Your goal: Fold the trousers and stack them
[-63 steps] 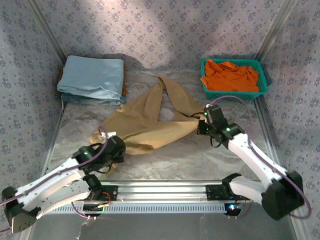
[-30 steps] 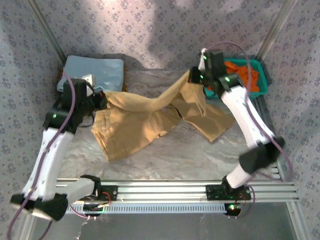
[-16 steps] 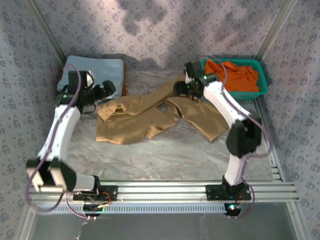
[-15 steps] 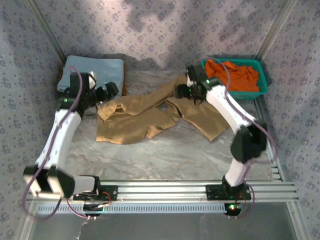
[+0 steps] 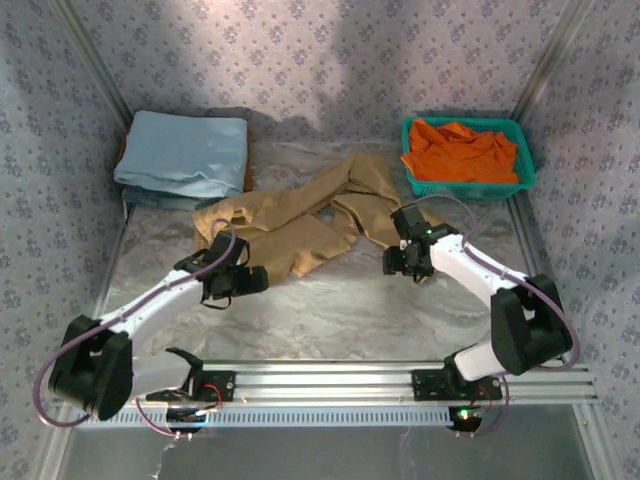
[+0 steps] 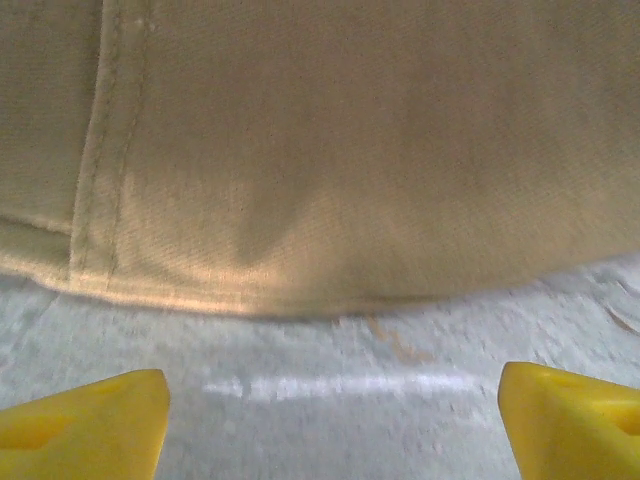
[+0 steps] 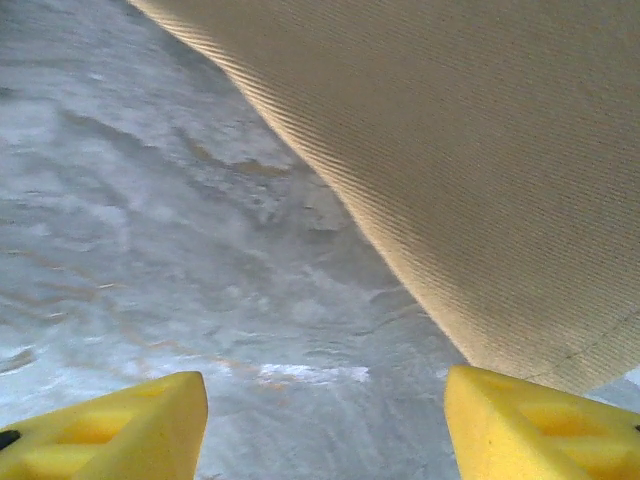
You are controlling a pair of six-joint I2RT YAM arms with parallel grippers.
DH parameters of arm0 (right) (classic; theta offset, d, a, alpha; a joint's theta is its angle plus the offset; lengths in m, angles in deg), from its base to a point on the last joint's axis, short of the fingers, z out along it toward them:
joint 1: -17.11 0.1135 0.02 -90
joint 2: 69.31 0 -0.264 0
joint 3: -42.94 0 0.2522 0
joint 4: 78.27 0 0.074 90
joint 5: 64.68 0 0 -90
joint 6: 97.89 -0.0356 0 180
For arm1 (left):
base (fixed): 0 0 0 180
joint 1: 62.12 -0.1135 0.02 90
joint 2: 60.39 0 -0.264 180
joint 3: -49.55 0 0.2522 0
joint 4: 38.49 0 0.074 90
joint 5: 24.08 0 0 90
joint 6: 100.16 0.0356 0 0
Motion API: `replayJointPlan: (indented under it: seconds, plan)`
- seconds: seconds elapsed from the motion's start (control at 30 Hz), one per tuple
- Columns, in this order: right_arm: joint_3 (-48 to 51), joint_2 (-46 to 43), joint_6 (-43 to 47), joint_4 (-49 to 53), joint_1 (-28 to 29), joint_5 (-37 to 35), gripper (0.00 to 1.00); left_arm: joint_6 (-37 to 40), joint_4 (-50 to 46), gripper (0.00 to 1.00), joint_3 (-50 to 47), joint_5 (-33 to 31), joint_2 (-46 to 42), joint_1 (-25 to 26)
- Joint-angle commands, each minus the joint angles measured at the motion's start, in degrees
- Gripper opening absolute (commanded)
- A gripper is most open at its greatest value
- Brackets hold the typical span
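Observation:
The tan trousers point(image 5: 300, 225) lie loosely spread across the back middle of the table, legs running toward the right. My left gripper point(image 5: 243, 277) sits low at their near left edge. In the left wrist view the gripper point(image 6: 335, 420) is open, bare table between its yellow fingertips point(image 6: 90, 425), and the trousers' hem point(image 6: 330, 150) lies just ahead. My right gripper point(image 5: 398, 262) is at the near right end of a leg. In the right wrist view that gripper point(image 7: 325, 425) is open over bare table, with the trousers' edge point(image 7: 480, 150) beside its right fingertip point(image 7: 540, 430).
A folded light blue cloth point(image 5: 185, 155) lies at the back left. A teal basket point(image 5: 470, 187) holding an orange garment point(image 5: 462, 150) stands at the back right. Patterned walls close in three sides; a metal rail point(image 5: 320, 378) runs along the near edge.
Both grippers let go of the trousers at the back and opened. Both arms then came down toward the cloth's near edge. The trousers now lie rumpled on the table.

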Motion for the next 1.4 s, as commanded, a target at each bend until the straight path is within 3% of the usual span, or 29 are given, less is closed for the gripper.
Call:
replayJointPlan:
  seconds: [0.0,0.17,0.23,0.4,0.43,0.63,0.83,0.93,1.07,1.23,1.37]
  plan:
    - [0.29,3.43,-0.22,-3.23,-1.75,-2.43,0.61,-0.08,13.44,0.79,-0.50,-2.90,3.71,-0.04]
    - [0.35,8.70,-0.68,-5.39,-4.10,-2.44,0.52,0.29,18.01,0.60,1.89,-1.82,12.78,-0.45]
    - [-0.09,10.36,-1.01,-5.48,-5.07,-1.22,0.44,-0.01,18.08,0.47,2.48,-1.84,15.40,-0.53]
    - [0.38,9.77,-0.93,-5.56,-6.80,-0.40,0.09,-0.49,19.04,0.03,0.59,-1.42,15.85,-0.53]
    - [0.33,8.72,-0.99,-4.75,-6.92,-0.66,0.01,-0.50,18.44,0.00,0.28,-1.54,15.04,-0.56]
    - [0.83,-5.69,-1.44,0.49,-4.69,-2.23,0.00,-3.70,8.93,0.00,-2.85,-6.18,-0.66,-1.96]
    - [0.12,-22.50,-2.82,7.78,-1.92,-1.90,0.00,-4.94,-6.15,0.00,-3.05,-5.83,-22.90,-10.78]
    - [-1.42,-28.56,-3.94,11.01,0.08,-0.84,0.00,-4.36,-12.64,0.00,-1.03,-4.44,-29.97,-15.12]
    - [-5.90,-34.52,-4.94,14.68,2.69,1.16,0.00,-6.18,-17.60,0.00,0.85,-3.88,-35.66,-18.71]
    - [-13.79,-38.72,-6.61,16.04,1.89,5.78,0.00,-7.02,-18.01,0.00,1.73,-3.82,-36.80,-22.40]
    - [-16.36,-35.77,-5.97,14.93,-4.68,4.32,0.00,-7.70,-15.58,0.00,1.81,-4.27,-36.03,-24.54]
